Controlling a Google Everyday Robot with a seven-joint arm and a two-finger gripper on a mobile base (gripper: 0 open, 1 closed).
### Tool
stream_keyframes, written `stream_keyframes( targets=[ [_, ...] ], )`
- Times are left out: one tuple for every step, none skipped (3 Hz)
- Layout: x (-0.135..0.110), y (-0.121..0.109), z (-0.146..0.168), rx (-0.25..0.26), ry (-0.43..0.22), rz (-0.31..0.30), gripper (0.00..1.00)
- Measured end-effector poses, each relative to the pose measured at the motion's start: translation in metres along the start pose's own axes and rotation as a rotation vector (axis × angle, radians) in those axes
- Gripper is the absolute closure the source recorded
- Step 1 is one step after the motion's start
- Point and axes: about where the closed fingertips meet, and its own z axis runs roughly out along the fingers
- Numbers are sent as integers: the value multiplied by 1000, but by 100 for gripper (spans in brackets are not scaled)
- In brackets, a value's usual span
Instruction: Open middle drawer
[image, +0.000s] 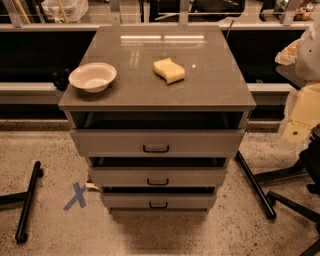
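Camera view: gripper (302, 118) far rt, off middle drawer (158, 176).

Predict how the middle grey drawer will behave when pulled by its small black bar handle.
The middle grey flat-fronted drawer probably slides straight out, being rigid. Its small black bar handle looks narrow, so a grip may slip. Its contents are hidden, so weight is uncertain. The pale tool shows at right.

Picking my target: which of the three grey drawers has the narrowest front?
The bottom grey flat-fronted drawer; the middle drawer and top drawer above it are each wider. The gripper is in view.
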Motion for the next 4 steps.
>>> stream_keyframes(
  targets=[
    [0, 0, 1, -2, -2, -1, 0],
    [0, 7, 32, -18, -45, -2, 0],
    [0, 25, 93, -71, -162, -13, 0],
    [-7, 20, 98, -37, -207, -16, 0]
  ],
)
